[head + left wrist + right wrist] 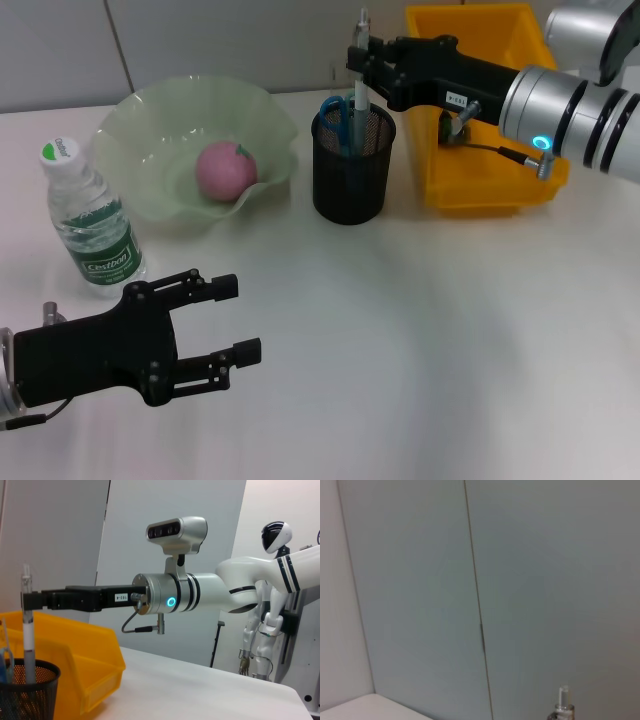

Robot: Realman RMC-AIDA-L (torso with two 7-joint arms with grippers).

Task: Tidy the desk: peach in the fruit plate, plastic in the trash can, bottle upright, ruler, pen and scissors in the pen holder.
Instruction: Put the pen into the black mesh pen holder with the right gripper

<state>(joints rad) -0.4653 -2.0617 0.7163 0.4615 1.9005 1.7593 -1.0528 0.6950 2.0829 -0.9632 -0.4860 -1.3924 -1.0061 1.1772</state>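
My right gripper (358, 62) is shut on a clear-and-white pen (360, 95) that stands upright with its lower end inside the black mesh pen holder (350, 185). Blue scissors (336, 112) stand in the same holder. The left wrist view shows the right gripper (26, 601), the pen (28, 645) and the pen holder (30, 695). The pink peach (225, 170) lies in the green fruit plate (140, 120). The bottle (90, 225) stands upright at the left. My left gripper (240, 318) hovers open and idle near the front left. I cannot make out the ruler or the plastic.
The yellow trash can (500, 190) stands right of the pen holder, under my right arm; it also shows in the left wrist view, as the trash can (85, 655). A white humanoid figure (270, 595) stands far beyond the table. The pen's top (563, 700) shows against a grey wall.
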